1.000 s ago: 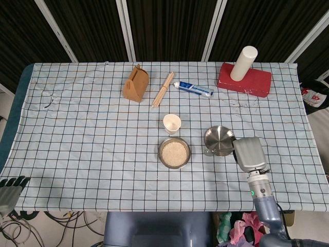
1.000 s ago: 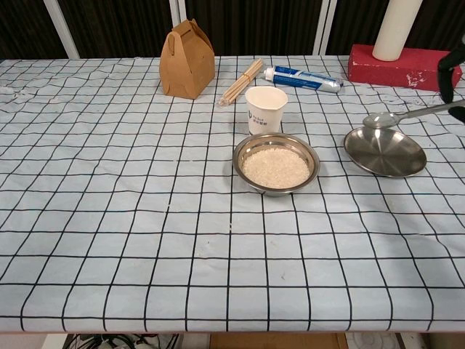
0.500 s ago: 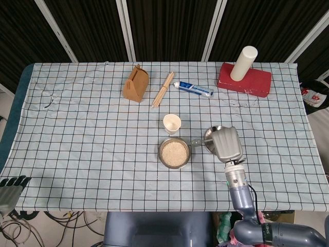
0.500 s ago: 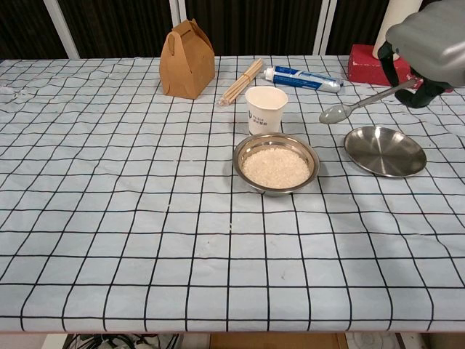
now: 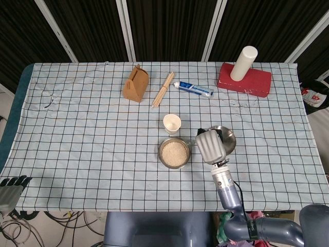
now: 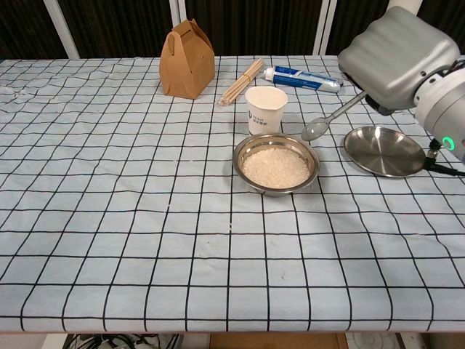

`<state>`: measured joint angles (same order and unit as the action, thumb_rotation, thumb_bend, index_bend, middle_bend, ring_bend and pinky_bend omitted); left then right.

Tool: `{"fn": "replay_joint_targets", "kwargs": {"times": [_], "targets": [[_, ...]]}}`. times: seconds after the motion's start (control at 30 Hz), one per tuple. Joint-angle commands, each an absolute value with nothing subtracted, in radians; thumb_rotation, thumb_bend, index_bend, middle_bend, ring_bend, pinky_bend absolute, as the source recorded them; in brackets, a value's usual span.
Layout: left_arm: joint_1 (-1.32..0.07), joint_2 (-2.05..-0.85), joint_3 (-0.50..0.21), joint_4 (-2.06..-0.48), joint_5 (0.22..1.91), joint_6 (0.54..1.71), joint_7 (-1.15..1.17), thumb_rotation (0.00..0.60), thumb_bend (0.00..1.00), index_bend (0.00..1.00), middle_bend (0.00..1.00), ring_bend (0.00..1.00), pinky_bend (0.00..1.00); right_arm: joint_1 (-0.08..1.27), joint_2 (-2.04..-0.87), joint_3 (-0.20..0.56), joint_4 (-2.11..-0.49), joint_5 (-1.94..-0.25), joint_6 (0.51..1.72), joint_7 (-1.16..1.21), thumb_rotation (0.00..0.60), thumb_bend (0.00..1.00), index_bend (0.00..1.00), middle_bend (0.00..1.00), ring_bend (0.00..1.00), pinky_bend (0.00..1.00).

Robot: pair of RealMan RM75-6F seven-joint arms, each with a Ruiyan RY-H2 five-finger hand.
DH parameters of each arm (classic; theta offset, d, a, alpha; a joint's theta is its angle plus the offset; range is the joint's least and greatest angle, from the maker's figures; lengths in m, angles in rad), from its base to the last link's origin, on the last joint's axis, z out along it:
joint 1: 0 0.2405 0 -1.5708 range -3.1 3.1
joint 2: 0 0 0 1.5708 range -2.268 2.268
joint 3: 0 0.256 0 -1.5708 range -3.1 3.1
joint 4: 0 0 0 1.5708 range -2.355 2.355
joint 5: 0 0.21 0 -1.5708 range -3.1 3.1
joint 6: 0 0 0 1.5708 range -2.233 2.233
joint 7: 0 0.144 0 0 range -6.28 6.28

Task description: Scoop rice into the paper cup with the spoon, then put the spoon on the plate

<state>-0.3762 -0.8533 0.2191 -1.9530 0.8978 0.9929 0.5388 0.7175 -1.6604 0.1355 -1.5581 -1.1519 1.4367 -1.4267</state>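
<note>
In the chest view my right hand (image 6: 396, 58) holds a metal spoon (image 6: 330, 118) by its handle. The spoon slopes down to the left, and its empty bowl hangs just above the right rim of the steel rice bowl (image 6: 276, 163). The white paper cup (image 6: 266, 109) stands upright right behind the rice bowl. The steel plate (image 6: 383, 150) lies empty to the right, under the hand. In the head view the right hand (image 5: 211, 146) covers the spoon and part of the plate (image 5: 229, 138), beside the rice bowl (image 5: 174, 153) and cup (image 5: 172, 123). My left hand (image 5: 10, 188) is over the table's near left corner, holding nothing.
At the back of the table stand a brown paper box (image 5: 135, 83), a bundle of wooden sticks (image 5: 163, 89), a toothpaste tube (image 5: 193, 88) and a red block (image 5: 252, 82) with a white cylinder (image 5: 243, 63) on it. A checked cloth covers the table.
My right hand has carried the spoon leftward from over the plate to the rice bowl's right rim, and the spoon's bowl has dropped lower. The left hand has not moved.
</note>
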Motion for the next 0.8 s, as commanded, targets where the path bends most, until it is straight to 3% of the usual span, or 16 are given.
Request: {"fn": "replay_joint_targets", "kwargs": {"times": [0.03,0.8], "targets": [[-0.376,-0.852,0.219,-1.953,0.900,0.991,0.536,0.600,0.08,0.00,0.00,0.00,0.00,0.722,-1.684,0.112,-1.524,-1.170,1.427,-1.447,0.600,0.41,0.62,1.00,1.00,1.00],[-0.380,-0.843,0.217,-1.955,0.914,0.970,0.512,0.600,0.08,0.00,0.00,0.00,0.00,0.737,-1.789,0.078,-1.375,-1.268,1.405,-1.491,0.600,0.41,0.63,1.00,1.00,1.00]]}}
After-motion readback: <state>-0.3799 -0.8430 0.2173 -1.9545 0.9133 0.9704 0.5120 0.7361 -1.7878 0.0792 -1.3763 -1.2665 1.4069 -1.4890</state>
